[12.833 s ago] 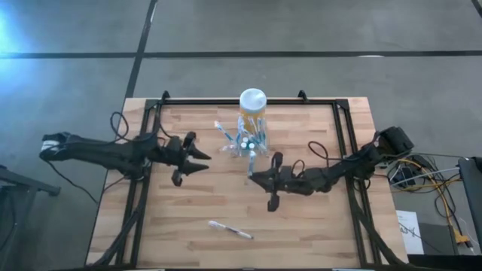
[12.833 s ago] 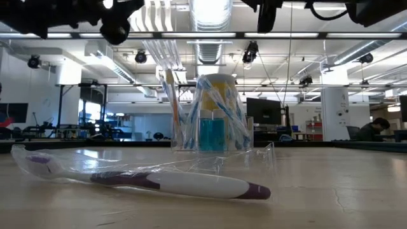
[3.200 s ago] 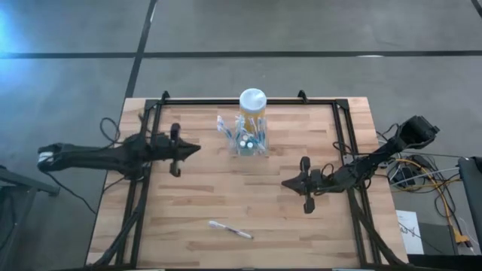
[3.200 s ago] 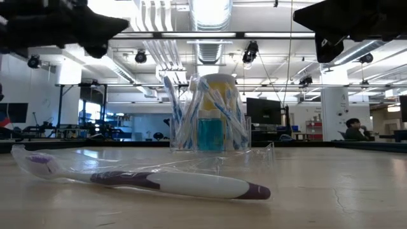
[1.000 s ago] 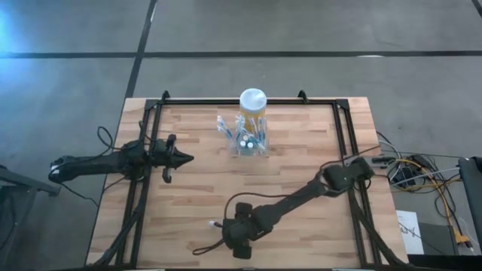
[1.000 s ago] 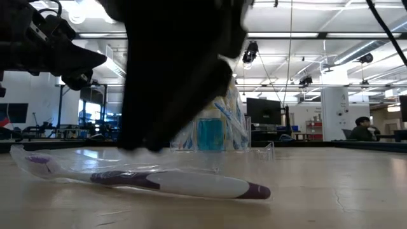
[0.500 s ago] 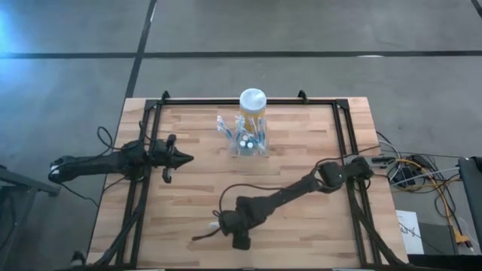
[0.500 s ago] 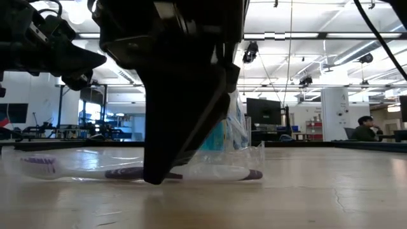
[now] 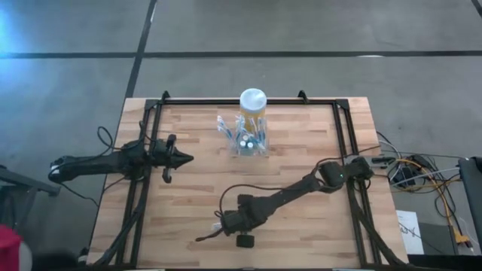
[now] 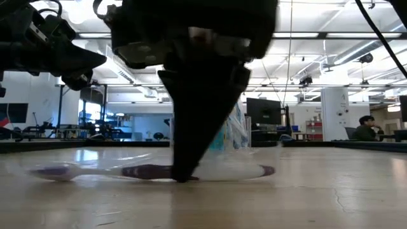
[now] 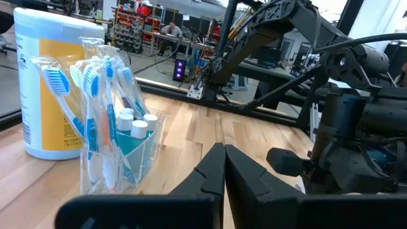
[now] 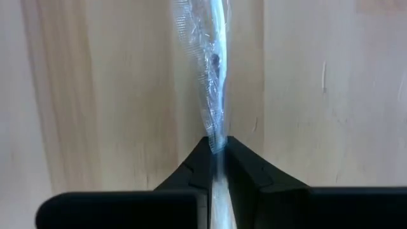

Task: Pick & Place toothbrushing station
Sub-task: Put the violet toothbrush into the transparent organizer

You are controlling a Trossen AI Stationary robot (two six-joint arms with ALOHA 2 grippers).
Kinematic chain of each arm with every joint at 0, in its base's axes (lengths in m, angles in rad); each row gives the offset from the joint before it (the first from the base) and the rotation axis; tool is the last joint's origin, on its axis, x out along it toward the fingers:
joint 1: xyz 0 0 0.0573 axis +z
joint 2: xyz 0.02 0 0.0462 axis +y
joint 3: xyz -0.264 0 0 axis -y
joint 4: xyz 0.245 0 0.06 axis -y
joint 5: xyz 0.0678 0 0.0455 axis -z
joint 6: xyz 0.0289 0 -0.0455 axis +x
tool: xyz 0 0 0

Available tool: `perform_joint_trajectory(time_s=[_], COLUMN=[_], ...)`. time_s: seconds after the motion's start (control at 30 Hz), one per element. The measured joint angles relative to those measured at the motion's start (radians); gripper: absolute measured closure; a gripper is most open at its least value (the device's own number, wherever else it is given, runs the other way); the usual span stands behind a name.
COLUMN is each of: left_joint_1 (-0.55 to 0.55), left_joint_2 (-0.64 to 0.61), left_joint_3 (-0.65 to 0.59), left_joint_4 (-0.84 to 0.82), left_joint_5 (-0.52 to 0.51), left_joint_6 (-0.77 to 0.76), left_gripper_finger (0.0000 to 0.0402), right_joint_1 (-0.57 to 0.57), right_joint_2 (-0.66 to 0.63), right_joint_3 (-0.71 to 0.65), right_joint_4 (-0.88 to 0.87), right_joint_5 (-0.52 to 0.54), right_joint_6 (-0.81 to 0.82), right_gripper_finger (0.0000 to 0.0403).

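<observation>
One wrapped toothbrush (image 12: 215, 95) is clamped by the right gripper (image 12: 216, 152), one station (image 9: 246, 140) and one jar (image 9: 252, 105) are seen well beyond, and the left gripper (image 11: 224, 156) is clenched empty.

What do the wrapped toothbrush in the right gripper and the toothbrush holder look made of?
Toothbrush: glossy white and purple plastic, apparently, sealed in crinkly clear film that catches the light in the right wrist view. Toothbrush holder: clear rigid plastic, probably acrylic; you can see the contents and the wood through its walls.
</observation>
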Motion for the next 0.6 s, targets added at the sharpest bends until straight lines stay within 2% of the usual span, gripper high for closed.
perform_joint_trajectory(time_s=[0.17, 0.43, 0.6], left_joint_1=[0.0, 0.0, 0.0], left_joint_2=[0.0, 0.0, 0.0], left_joint_3=[0.0, 0.0, 0.0], left_joint_4=[0.0, -0.001, -0.001], left_joint_5=[0.0, 0.0, 0.0], left_joint_6=[0.0, 0.0, 0.0], left_gripper_finger=[0.0388, 0.0392, 0.0388], right_joint_1=[0.02, 0.098, 0.167], right_joint_2=[-0.06, -0.255, -0.439], right_joint_3=[-0.006, -0.061, -0.216], right_joint_4=[-0.015, -0.001, 0.176], right_joint_5=[0.015, 0.159, 0.231], right_joint_6=[-0.028, -0.055, -0.146], right_gripper_finger=[0.0383, 0.0384, 0.0384])
